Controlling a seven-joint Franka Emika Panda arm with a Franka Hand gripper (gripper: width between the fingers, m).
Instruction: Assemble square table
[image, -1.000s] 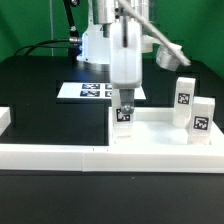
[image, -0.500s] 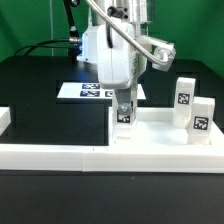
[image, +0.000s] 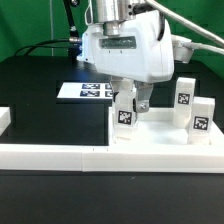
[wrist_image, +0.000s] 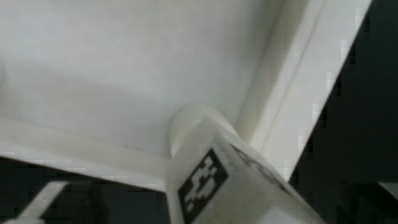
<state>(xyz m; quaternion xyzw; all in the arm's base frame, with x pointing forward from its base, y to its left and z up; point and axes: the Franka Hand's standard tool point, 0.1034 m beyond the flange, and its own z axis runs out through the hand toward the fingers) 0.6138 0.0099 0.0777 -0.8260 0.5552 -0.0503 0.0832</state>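
Note:
The square table top (image: 160, 130) lies flat on the exterior view's right, a white slab with a raised rim. One white tagged leg (image: 124, 112) stands upright at its left corner. My gripper (image: 130, 102) hangs just above that leg, open, its fingers spread to either side of the leg's top and holding nothing. Two more tagged legs (image: 184, 95) (image: 201, 115) stand at the slab's far right. In the wrist view the leg (wrist_image: 217, 175) rises close to the camera beside the slab's rim (wrist_image: 294, 80); my fingertips show at the bottom corners there.
The marker board (image: 88, 91) lies on the black table behind the slab. A long low white border wall (image: 55, 154) runs along the front, with a short raised end (image: 4, 120) at the left.
The jaws have spread apart and let go of the leg, which stays standing in the corner. The hand has turned about its axis above it.

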